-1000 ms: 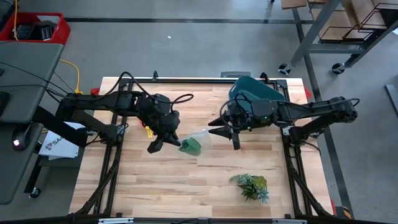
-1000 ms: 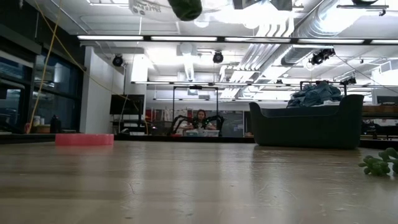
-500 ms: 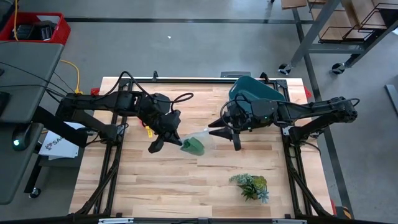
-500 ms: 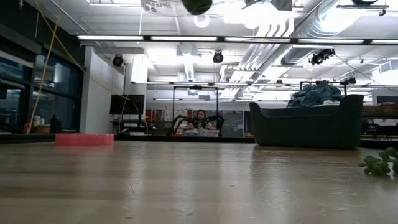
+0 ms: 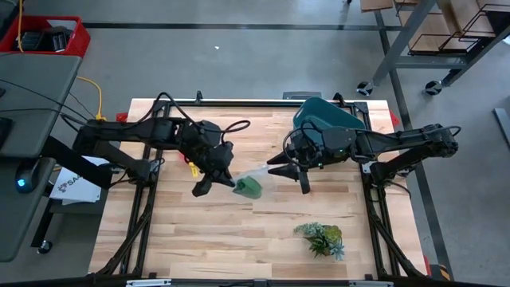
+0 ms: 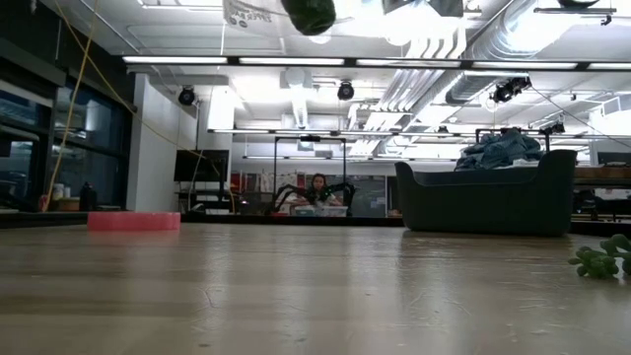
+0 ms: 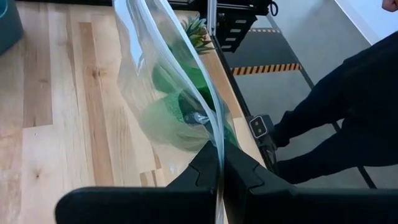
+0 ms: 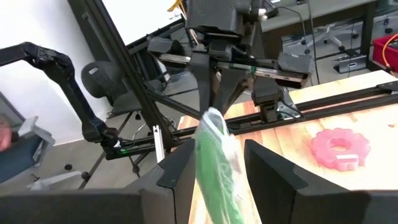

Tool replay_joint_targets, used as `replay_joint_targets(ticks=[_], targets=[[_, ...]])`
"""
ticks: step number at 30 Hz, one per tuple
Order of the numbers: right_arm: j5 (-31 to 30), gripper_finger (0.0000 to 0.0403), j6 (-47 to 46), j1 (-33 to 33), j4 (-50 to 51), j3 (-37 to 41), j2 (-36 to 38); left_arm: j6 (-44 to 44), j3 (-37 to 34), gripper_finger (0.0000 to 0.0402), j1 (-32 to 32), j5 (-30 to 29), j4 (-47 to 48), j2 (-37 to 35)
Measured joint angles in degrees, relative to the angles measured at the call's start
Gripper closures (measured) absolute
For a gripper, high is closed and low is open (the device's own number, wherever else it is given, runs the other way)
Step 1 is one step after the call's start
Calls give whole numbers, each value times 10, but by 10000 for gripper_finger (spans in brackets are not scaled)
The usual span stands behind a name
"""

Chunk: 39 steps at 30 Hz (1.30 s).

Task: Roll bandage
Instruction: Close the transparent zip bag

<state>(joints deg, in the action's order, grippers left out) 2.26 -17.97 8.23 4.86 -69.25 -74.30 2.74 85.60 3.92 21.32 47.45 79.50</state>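
At frame centre, the left tool (image 7: 219, 163) is clamped on the clear bag (image 7: 163, 81) holding the soft, light bandage (image 5: 249, 187); the right tool (image 8: 214, 162) stands apart.

Bright, even overhead light fills every view: the wooden table (image 5: 239, 231) shows only soft, short shadows under the arms, while in the low view the ceiling strip lights (image 6: 296, 61) blow out to white glare and the tabletop nearest the lens goes soft. The clear plastic bag (image 7: 163, 81) catches pale sheen along its folds in the left wrist view. In the right wrist view, the near fingers (image 8: 273, 177) look slightly blurred.
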Motion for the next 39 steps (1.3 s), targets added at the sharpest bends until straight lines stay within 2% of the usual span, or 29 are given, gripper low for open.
replay_joint_targets(ticks=[32, 39], targets=[[2, 275, 4, 0, 0, 0, 0, 11, 0, 401, 0, -19, 3, -8], [2, 306, 5, 0, -13, 0, 0, 10, 0, 401, 0, -20, 6, -8]])
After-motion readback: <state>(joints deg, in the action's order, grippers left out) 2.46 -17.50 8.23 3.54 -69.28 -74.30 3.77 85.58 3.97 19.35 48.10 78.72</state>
